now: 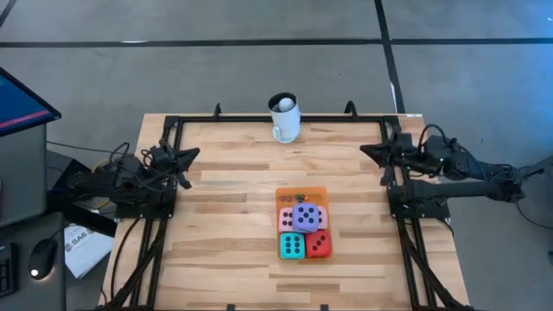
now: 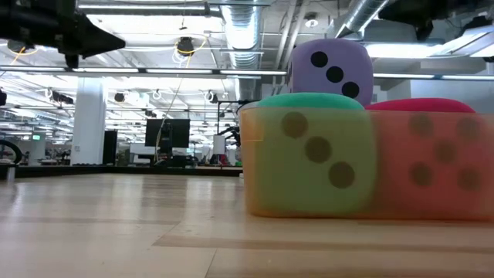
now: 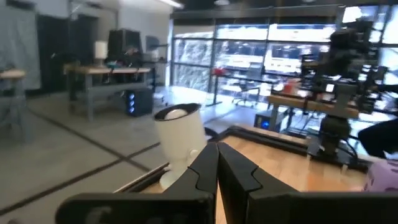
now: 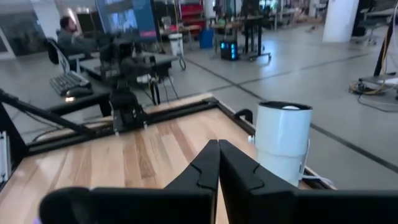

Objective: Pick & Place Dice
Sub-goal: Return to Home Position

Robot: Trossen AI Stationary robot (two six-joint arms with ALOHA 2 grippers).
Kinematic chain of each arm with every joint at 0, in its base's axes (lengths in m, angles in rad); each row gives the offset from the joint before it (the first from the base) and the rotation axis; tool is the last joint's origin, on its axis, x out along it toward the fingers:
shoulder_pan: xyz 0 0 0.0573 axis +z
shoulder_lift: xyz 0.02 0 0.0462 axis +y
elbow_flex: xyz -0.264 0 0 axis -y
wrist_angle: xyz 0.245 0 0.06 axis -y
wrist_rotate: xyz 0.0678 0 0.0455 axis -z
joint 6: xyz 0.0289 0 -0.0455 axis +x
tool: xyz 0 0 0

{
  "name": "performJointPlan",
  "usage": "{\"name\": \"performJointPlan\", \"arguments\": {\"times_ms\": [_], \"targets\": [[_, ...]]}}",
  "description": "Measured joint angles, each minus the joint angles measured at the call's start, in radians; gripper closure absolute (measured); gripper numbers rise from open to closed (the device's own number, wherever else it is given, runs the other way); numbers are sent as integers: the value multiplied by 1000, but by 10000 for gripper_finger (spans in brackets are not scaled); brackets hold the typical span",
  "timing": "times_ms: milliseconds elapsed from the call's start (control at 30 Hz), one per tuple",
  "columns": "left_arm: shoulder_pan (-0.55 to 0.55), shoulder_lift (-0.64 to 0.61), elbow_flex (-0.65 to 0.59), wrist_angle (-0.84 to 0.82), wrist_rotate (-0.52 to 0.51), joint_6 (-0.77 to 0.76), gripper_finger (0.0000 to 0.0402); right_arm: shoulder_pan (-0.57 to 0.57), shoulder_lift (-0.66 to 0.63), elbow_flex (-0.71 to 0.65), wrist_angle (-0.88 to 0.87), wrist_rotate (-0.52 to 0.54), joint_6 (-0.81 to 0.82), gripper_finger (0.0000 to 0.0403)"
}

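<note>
four dice [image 1: 294, 245] fill the bin [image 1: 301, 191] toward the table's [image 1: 225, 173] six o'clock, a fifth die [image 1: 304, 216] atop; the mug [image 1: 285, 121] at twelve.

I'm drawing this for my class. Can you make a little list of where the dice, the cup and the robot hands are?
bin: orange bin, middle of table
top: purple die, stacked on the others
below: two pink dice, teal die, red die
mug: white mug, far edge, ball inside
left gripper: shut, left side
right gripper: shut, right side
</note>
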Motion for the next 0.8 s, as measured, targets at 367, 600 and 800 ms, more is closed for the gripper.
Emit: {"name": "performJointPlan", "arguments": {"times_ms": [367, 600, 800], "targets": [[0, 0, -162, 199, 460, 98, 402, 1, -215, -104, 23, -61, 2, 398], [0, 0, -221, 242, 498, 93, 402, 1, -248, -104, 6, -112, -16, 398], [0, 7, -221, 238, 494, 89, 402, 1, -247, -104, -4, -115, -23, 397]]}}
